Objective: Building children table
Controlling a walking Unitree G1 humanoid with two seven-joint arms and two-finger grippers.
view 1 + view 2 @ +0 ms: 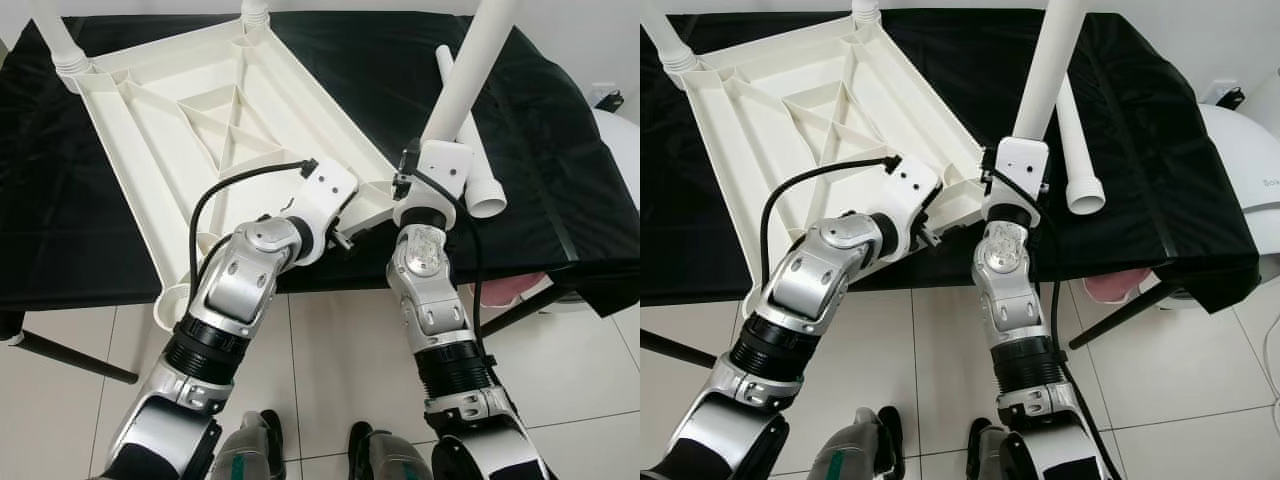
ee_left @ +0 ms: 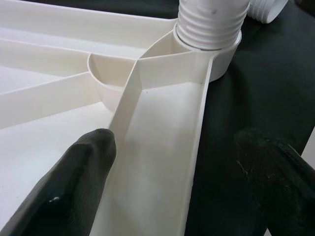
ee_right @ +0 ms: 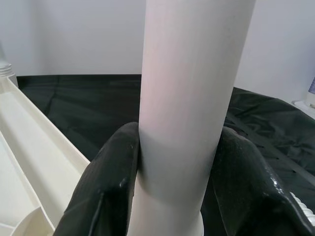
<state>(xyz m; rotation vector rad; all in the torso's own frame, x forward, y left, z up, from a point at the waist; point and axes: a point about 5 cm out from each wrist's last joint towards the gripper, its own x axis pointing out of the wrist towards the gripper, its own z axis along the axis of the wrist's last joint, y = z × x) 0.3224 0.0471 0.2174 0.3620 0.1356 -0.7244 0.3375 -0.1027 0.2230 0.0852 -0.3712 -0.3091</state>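
A white plastic table top [image 1: 200, 130] lies upside down on a black-covered table [image 1: 80, 220]. Two white legs [image 1: 55, 35] [image 1: 255, 12] stand in its far corners. My right gripper [image 3: 177, 147] is shut on a third white leg [image 1: 470, 70], which stands upright with its threaded end [image 2: 211, 22] in the near right corner socket [image 2: 221, 64]. My left gripper [image 2: 172, 157] is open just beside that corner and straddles the top's rim. One finger [image 2: 74, 182] is inside the top, the other over the black cloth. A fourth leg [image 1: 478, 170] lies loose on the cloth to the right.
The table's front edge runs just behind my forearms, with white floor tiles [image 1: 330, 370] below. A white rounded object [image 1: 622, 160] stands at the far right. Something pink [image 1: 520, 290] sits under the table's right end.
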